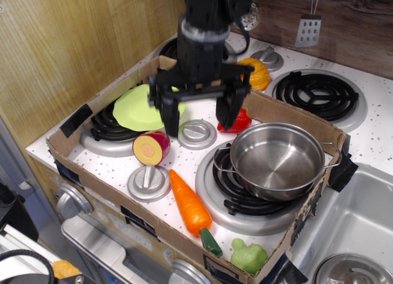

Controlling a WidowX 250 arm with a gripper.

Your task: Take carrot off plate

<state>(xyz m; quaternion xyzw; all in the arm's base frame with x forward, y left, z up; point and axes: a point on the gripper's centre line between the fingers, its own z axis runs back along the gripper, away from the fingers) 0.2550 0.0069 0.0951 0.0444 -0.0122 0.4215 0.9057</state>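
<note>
White speckled stove-top bench (374,133) is being boxed in by a cardboard tray (92,179). Carrot (190,204) is being carried directly on the bench, beside a silver knob (148,181). Halved fruit (151,147), second knob (197,134), red bell pepper (241,120) and pumpkin (258,74) are also being carried on it.

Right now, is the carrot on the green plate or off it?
Off. The carrot lies flat on the speckled stovetop near the box's front edge, well apart from the plate. The open gripper hangs above, holding nothing.
</note>
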